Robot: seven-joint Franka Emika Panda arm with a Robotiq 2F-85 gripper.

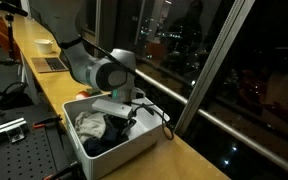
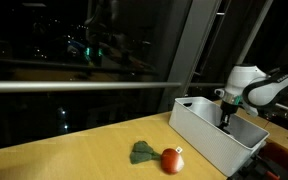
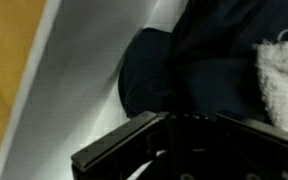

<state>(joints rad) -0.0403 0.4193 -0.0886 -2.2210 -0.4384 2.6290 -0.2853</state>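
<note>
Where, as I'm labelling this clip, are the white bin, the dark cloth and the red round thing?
white bin (image 2: 199,130): exterior view, its near side wall.
dark cloth (image 3: 174,70): wrist view, middle of its folds.
red round thing (image 2: 172,161): exterior view, its centre.

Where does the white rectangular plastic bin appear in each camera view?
Exterior view: white rectangular plastic bin at lower centre, under the arm.
Exterior view: the bin at right, on the table's far end.
Wrist view: only the bin's inner wall, a diagonal white band at left of centre.
Shared landmark: the light wooden tabletop that it stands on, seen in all three.
</note>
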